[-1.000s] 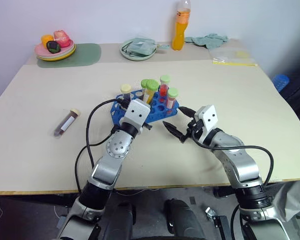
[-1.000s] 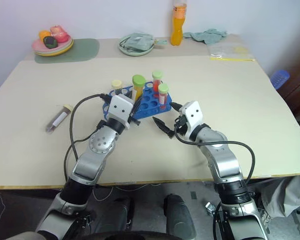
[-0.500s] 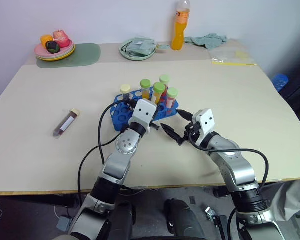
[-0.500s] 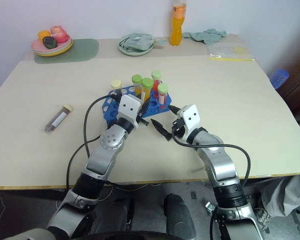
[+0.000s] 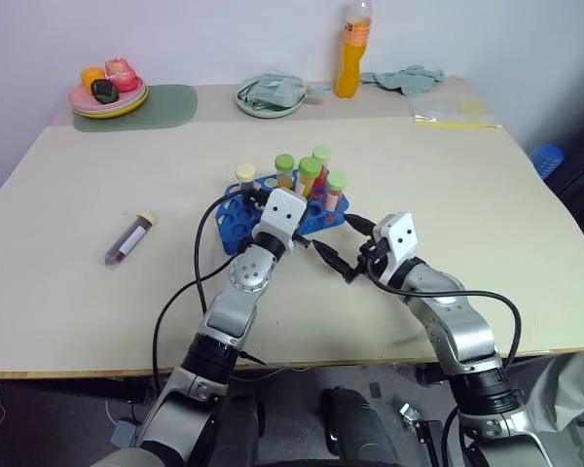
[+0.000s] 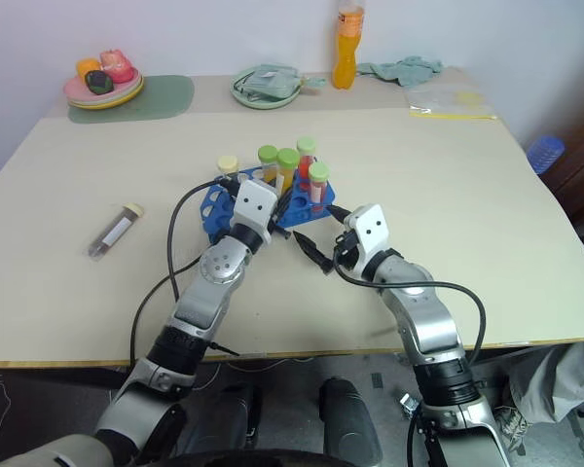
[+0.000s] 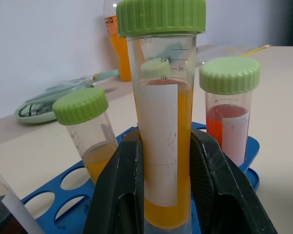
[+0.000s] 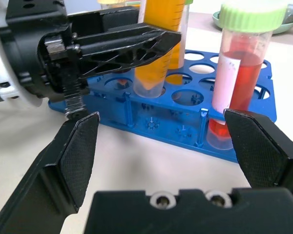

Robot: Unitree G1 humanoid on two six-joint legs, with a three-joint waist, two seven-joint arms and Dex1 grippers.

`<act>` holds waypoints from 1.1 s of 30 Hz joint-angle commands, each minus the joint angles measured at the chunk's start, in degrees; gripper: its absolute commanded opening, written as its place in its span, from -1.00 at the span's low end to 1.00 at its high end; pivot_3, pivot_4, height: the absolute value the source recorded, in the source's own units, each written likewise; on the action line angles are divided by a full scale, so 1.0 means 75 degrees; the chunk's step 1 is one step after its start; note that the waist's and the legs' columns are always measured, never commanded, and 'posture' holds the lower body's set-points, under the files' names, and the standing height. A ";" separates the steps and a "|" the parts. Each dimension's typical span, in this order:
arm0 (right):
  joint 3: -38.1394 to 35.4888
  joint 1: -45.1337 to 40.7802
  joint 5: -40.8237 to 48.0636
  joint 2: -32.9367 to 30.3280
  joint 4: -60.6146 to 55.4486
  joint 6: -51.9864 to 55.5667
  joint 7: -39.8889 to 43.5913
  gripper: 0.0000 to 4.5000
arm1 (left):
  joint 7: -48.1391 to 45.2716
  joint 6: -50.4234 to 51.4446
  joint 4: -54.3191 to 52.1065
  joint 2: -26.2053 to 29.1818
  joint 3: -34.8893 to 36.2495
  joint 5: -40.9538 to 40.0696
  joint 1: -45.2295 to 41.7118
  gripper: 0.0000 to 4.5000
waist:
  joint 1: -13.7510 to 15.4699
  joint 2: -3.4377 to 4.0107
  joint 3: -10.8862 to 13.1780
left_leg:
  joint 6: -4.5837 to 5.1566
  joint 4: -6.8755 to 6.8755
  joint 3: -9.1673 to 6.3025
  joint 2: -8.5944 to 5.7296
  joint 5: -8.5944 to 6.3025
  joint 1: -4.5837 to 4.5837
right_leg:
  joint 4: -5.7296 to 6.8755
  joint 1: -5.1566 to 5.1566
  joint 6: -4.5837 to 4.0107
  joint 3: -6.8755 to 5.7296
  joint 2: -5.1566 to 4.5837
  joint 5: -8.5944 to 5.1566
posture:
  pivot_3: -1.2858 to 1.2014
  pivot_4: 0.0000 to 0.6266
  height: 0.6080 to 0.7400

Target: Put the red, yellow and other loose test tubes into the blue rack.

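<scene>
Left tool point(image 7: 161, 195) pinching yellow tube point(image 7: 162, 146), upright, tip just above blue rack point(image 8: 185, 122) hole. Right tool point(image 5: 339, 258) spread, beside rack.

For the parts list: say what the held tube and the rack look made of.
Held tube: likely clear plastic; the yellow liquid shows through, and it has printed marks, a white label and a ridged green cap.
Blue rack: probably moulded plastic, glossy, uniformly coloured.
</scene>
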 commanded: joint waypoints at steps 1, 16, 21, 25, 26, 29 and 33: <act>-0.0024 0.0023 0.0038 0.0051 -0.0394 -0.0085 -0.0009 1.00 | 0.0044 -0.0146 0.0077 -0.0113 0.0121 -0.0041 -0.0055 -0.69 | -0.0005 0.0000 0.0000 | 0.0000 0.0000 0.0000 0.0000 0.0000 0.0001 | 0.0000 0.0000 0.0000 0.0000 0.0000 0.0000 | 0.03 -0.52 1.00; 0.0025 0.0006 0.0006 0.0085 -0.0405 -0.0095 -0.0016 1.00 | -0.0103 -0.0593 0.0567 -0.0284 0.0332 -0.0245 0.0073 -0.03 | -0.0001 0.0001 -0.0001 | 0.0000 0.0000 0.0000 0.0000 0.0000 0.0002 | 0.0000 0.0002 0.0000 0.0000 0.0000 0.0000 | 0.03 -0.52 1.00; 0.0059 0.0001 0.0002 0.0109 -0.0418 -0.0085 -0.0015 1.00 | -0.0045 -0.0673 0.0682 -0.0341 0.0396 -0.0241 0.0040 0.95 | -0.0001 0.0001 -0.0001 | 0.0000 0.0000 0.0000 0.0000 0.0000 0.0001 | 0.0000 0.0001 0.0000 0.0000 0.0001 0.0000 | 0.03 -0.52 1.00; 0.0092 0.0016 -0.0004 0.0119 -0.0440 -0.0082 -0.0015 1.00 | -0.0072 -0.0670 0.0576 -0.0349 0.0441 -0.0293 0.0104 0.95 | 0.0000 0.0001 -0.0001 | 0.0000 0.0000 0.0000 0.0000 0.0000 0.0001 | -0.0001 0.0001 0.0000 0.0000 0.0000 0.0000 | 0.03 -0.52 1.00; 0.0099 0.0020 -0.0009 0.0123 -0.0446 -0.0080 -0.0017 1.00 | -0.0092 -0.0662 0.0500 -0.0328 0.0455 -0.0309 0.0131 0.95 | -0.0001 0.0001 -0.0001 | 0.0000 0.0000 0.0000 0.0000 0.0000 0.0001 | -0.0001 0.0001 0.0000 0.0000 0.0000 0.0000 | 0.03 -0.52 1.00; 0.0098 0.0047 -0.0025 0.0111 -0.0534 -0.0062 -0.0037 1.00 | -0.0440 -0.0365 -0.0570 -0.0007 0.0651 -0.0583 0.0485 0.95 | -0.0018 0.0002 -0.0001 | 0.0000 -0.0001 0.0000 0.0000 0.0000 0.0001 | -0.0001 0.0001 0.0000 0.0000 0.0000 0.0000 | 0.03 -0.52 1.00; -0.0048 0.0078 0.0038 0.0018 -0.0656 0.0005 -0.0058 1.00 | -0.1740 0.0896 -0.2947 0.1275 0.1306 -0.1732 0.1403 0.95 | -0.0078 0.0008 0.0000 | 0.0000 -0.0012 0.0001 0.0011 -0.0001 0.0001 | 0.0000 -0.0010 -0.0002 0.0003 0.0008 -0.0001 | 0.03 -0.52 1.00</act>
